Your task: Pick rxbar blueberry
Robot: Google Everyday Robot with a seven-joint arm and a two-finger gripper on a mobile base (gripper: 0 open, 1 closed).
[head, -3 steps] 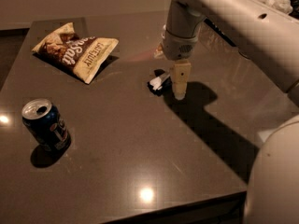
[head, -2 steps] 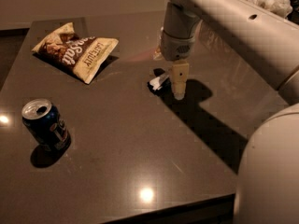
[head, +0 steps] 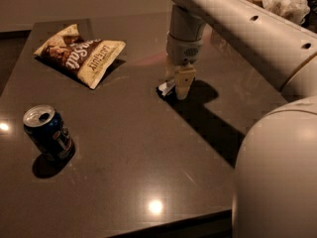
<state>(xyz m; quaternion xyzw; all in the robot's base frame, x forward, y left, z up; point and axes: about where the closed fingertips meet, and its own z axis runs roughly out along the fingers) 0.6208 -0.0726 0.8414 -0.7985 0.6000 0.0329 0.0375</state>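
Pointing straight down at table, end effector is sitting tip-low for top-down pick; grip state: partly open, cannot tell whether closing. Snack bar is lying flat, peeking out beside tip, partly hidden. Can and chip bag are lying well apart, leaving approach unobstructed.

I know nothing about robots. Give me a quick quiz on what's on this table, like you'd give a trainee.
1. True or false: the can stands upright on the table.
2. The gripper is: A) down at the rxbar, B) raised high above it, C) over the can.
3. Which item lies farthest back on the table?
Key: 1 true; 2 A; 3 the chip bag.
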